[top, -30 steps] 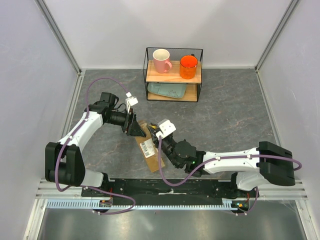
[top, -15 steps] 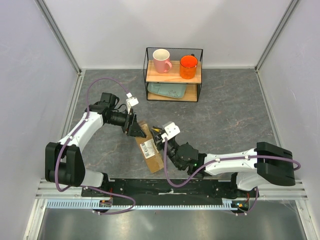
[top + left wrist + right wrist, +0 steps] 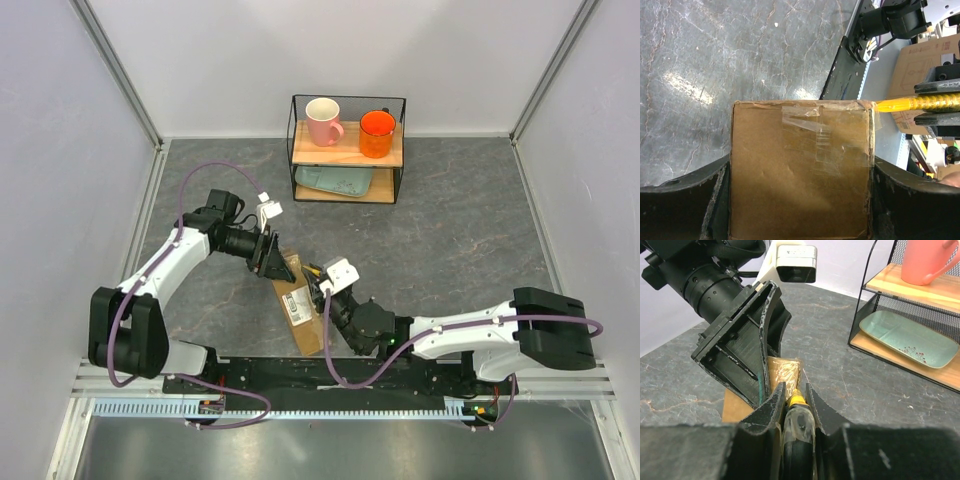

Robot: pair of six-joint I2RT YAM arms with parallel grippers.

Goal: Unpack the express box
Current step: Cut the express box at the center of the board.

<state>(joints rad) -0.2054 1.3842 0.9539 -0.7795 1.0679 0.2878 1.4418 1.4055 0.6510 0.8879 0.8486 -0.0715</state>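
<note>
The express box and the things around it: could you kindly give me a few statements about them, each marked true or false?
1. The jaws of the left gripper clamp one end of the express box. True.
2. The jaws of the right gripper are empty. False: they hold a yellow utility knife.
3. The pink mug and the orange mug stand on the top shelf of the wire rack. True.
4. The green tray lies on the table beside the box. False: it lies on the rack's lower shelf.
</note>
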